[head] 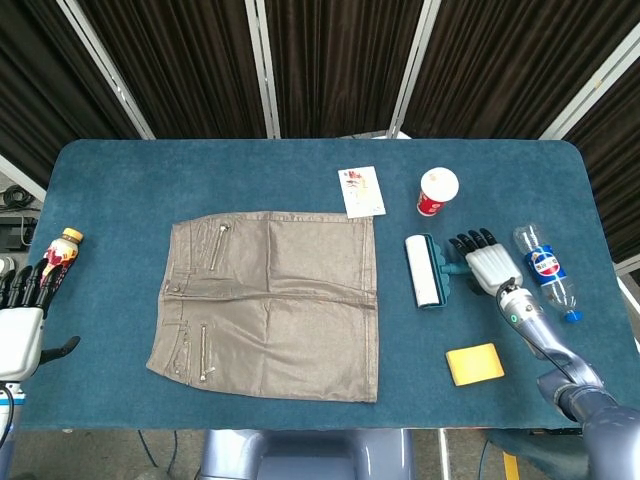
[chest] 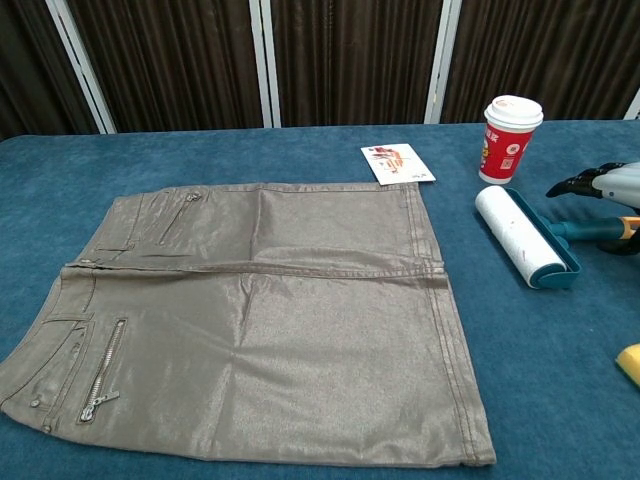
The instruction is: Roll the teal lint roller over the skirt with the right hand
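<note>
Rolling is not yet under way: the teal lint roller (head: 424,271) is lying on the blue surface (head: 280,170) just to the right of the skirt (head: 268,303), apart from its hem, with its white drum pointing away from the robot and its handle running out to the right. The right hand (head: 482,263) is hovering over that handle with fingers apart and nothing in them, so by my judgement the work is sitting at the reach, with the grasp, the lift across to the fabric and every pass over it remaining to be done. The left hand (head: 20,325) is hanging open at the near left edge, holding nothing, close to a small drink bottle (head: 59,254) that is lying there. The skirt is lying flat, waistband to the left, zips showing. The head view is taking in the whole layout: both hands, a clear soda bottle (head: 545,272) lying beyond the right hand, a yellow sponge (head: 474,364) nearer the robot, a red paper cup (head: 436,191) and a printed card (head: 361,191) behind the roller. The chest view is cutting off the left hand and both bottles and is catching only the right hand's fingertips (chest: 575,184) at its edge, but it is showing specks on the roller's drum and that the fingers are sitting above the handle, not plainly touching it.
</note>
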Tool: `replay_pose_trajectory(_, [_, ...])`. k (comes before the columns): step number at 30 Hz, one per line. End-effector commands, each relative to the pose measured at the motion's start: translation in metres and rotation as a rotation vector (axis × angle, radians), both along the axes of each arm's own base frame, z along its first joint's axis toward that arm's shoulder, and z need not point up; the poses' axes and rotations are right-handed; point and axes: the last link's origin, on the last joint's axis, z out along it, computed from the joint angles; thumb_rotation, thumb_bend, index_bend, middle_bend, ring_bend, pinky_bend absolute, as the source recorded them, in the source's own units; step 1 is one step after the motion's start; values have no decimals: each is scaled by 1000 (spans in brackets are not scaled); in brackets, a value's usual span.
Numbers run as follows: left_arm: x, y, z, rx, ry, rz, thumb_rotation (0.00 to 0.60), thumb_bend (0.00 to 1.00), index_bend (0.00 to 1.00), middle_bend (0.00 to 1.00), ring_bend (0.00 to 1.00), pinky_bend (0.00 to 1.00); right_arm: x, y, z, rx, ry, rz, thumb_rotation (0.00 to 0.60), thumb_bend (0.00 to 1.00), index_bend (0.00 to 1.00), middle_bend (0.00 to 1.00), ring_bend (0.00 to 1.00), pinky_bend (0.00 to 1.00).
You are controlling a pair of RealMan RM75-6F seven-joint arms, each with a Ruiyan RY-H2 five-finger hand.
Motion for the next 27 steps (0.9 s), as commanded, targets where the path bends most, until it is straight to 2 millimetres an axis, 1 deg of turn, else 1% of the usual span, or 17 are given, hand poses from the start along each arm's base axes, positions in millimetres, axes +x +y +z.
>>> replay_pose_trajectory(1, [0, 0, 0, 1, 2, 1, 600, 0, 0, 0, 0, 0, 0, -5, -2, -4, 25, -9, 600, 326, 134, 114, 0, 0])
replay_pose_trajectory(3, [-1, 0, 0, 0, 2, 4, 600, 1, 0, 0, 0, 0, -1, -8, -3, -8, 41, -17, 600, 338, 152, 132, 1, 0])
replay_pose_trajectory(5, [-2, 1, -1, -1, 5, 8, 600, 1, 0, 0, 0, 0, -3, -10, -4, -12, 51, -32, 600, 367, 183, 159, 22, 14])
replay_pose_trajectory(6, [-2, 2, -1, -2, 6, 11, 600, 0, 0, 0, 0, 0, -4, -11, -4, -12, 53, -37, 600, 396, 209, 181, 49, 38])
replay_pose_trajectory(8, [-3, 2, -1, -4, 5, 16, 600, 1, 0, 0, 0, 0, -5, -11, -5, -18, 47, -42, 600, 468, 258, 226, 102, 105])
replay_pose_trajectory(10, [-3, 3, -1, -3, 7, 17, 600, 1, 0, 0, 0, 0, -5, -11, -5, -22, 32, -47, 600, 571, 324, 292, 172, 189])
replay_pose_trajectory(11, [-3, 3, -1, -4, 7, 18, 600, 1, 0, 0, 0, 0, -5, -11, -6, -23, 23, -48, 600, 595, 343, 311, 193, 210])
replay_pose_trajectory(13, [-3, 3, -2, -5, 6, 18, 600, 1, 0, 0, 0, 0, -4, -10, -6, -24, 1, -49, 600, 683, 411, 376, 269, 282])
replay_pose_trajectory(15, [-3, 3, -2, -6, 6, 17, 600, 1, 0, 0, 0, 0, -3, -9, -4, -33, -28, -34, 600, 738, 445, 404, 302, 316])
replay_pose_trajectory(22, [-1, 1, -2, -11, -1, 10, 600, 1, 0, 0, 0, 0, 4, -6, 9, -58, -85, 49, 600, 811, 463, 417, 317, 337])
replay_pose_trajectory(27, [1, 0, -1, -18, -15, 0, 600, 1, 0, 0, 0, 0, 20, -2, 23, -69, -102, 158, 600, 846, 467, 420, 318, 338])
